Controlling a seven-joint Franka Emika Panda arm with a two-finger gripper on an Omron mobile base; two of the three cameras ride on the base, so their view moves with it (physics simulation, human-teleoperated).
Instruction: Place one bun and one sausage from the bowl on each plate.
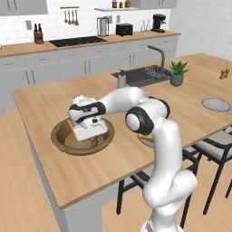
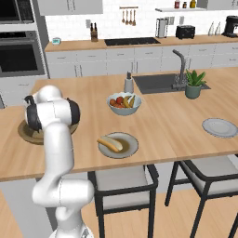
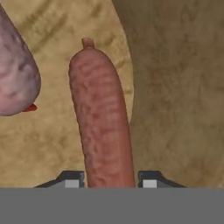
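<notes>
Sausage (image 3: pixel 103 118) lies between the spread fingertips (image 3: pixel 70 180) in the wooden bowl (image 1: pixel 59 136); likely light, soft, slippery, best pinched mid-length.

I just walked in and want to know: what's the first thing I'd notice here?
The big white robot arm bends over the brown wooden bowl on the island, its hand low inside. Up close, a pinkish sausage lies between the two fingertips, not clearly gripped. Nearby, one grey plate already holds a bun, beside a colourful fruit bowl.
</notes>
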